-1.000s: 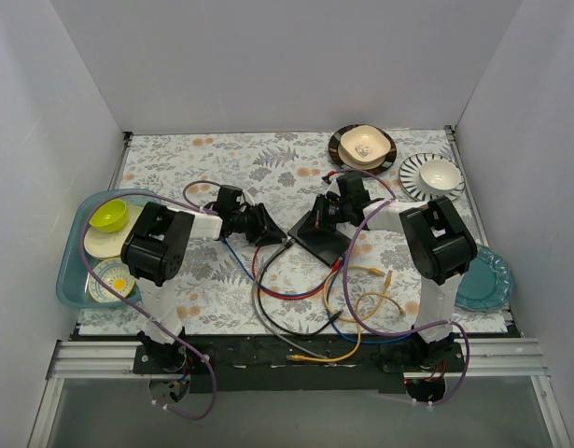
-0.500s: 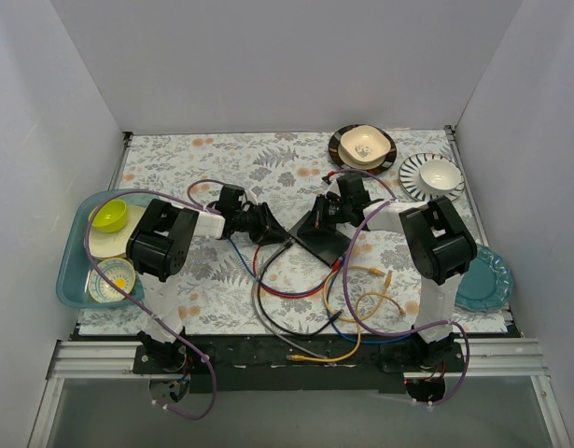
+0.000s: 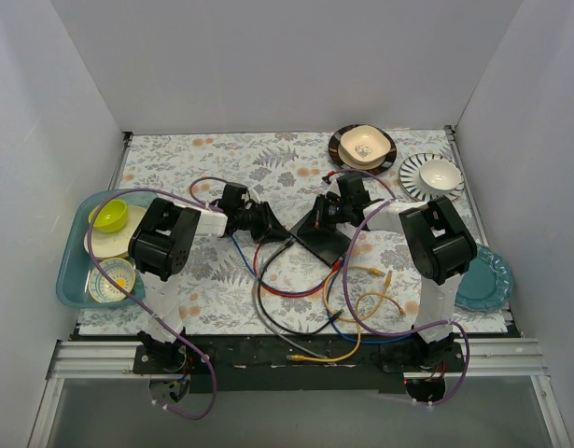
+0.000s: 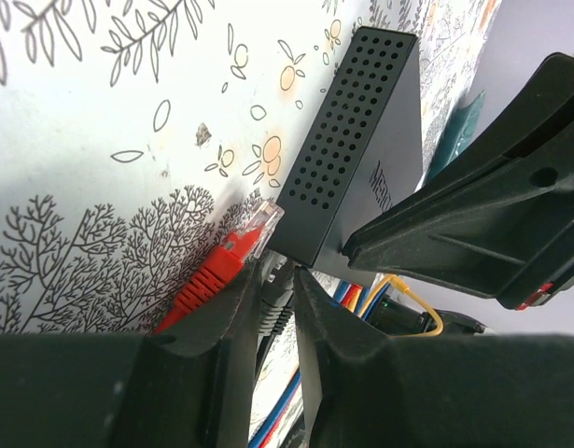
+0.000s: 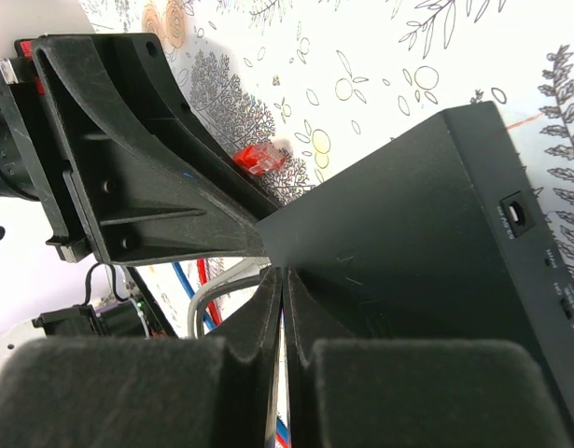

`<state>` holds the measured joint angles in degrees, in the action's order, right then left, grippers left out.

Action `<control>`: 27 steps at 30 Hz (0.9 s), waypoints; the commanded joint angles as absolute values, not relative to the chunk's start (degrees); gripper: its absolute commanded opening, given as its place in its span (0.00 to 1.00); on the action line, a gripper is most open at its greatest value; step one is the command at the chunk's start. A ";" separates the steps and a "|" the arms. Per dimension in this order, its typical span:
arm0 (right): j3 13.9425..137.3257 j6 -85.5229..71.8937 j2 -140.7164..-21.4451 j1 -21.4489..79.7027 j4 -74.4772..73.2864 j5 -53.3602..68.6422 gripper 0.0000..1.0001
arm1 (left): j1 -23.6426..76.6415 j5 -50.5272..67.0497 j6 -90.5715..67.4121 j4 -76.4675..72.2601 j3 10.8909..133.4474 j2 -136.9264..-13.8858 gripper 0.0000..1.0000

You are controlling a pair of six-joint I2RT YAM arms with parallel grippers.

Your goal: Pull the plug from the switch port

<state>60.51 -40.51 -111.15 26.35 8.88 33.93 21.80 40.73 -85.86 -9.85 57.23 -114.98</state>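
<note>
The switch (image 3: 326, 243), a flat black box, lies mid-table; its perforated side shows in the left wrist view (image 4: 347, 159) and its top in the right wrist view (image 5: 436, 271). My left gripper (image 3: 271, 227) is at the switch's left end, its jaws (image 4: 277, 280) closing on a grey plug (image 4: 271, 306) at the switch's edge. A red plug (image 4: 226, 266) with a clear tip lies loose on the cloth beside it (image 5: 259, 157). My right gripper (image 3: 316, 222) is shut, its tips (image 5: 283, 275) pressing on the switch's top near that corner.
Loose yellow (image 3: 366, 303), red, blue and black cables lie in front of the switch. A teal tray (image 3: 74, 266) with a green bowl and plates is at the left. Plates with bowls (image 3: 364, 145) stand back right, and a teal plate (image 3: 487, 280) lies right.
My left arm has shifted a little to the right, closer to the switch's end. The right arm and the switch have not visibly moved.
</note>
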 commanded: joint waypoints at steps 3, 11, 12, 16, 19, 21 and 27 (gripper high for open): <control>59.68 -38.41 -114.17 26.46 5.28 31.91 0.06 | 22.94 34.45 -83.06 -6.95 58.62 -116.81 0.18; 59.85 -38.32 -114.52 26.46 5.36 32.08 0.06 | 23.91 32.96 -81.39 -5.80 59.15 -116.10 0.00; 59.77 -38.32 -114.52 26.37 5.36 32.08 0.06 | 23.99 32.96 -81.13 -5.63 59.06 -116.10 0.00; 59.77 -38.23 -114.52 26.46 5.27 32.17 0.06 | 24.08 32.96 -80.77 -5.54 58.19 -115.40 0.00; 59.77 -37.97 -114.26 26.37 5.01 31.91 0.06 | 24.08 32.78 -80.60 -5.19 57.40 -114.88 0.00; 59.68 -37.18 -113.47 26.19 4.49 30.33 0.06 | 24.00 30.95 -80.68 -4.22 57.13 -113.74 0.00; 62.66 -30.86 -105.92 26.19 -6.58 13.91 0.41 | 23.91 25.06 -81.04 -2.46 56.60 -110.05 0.26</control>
<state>60.93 -38.57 -109.19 26.59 6.26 30.72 23.55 34.17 -83.35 -7.44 58.11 -113.34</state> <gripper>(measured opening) 0.289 0.222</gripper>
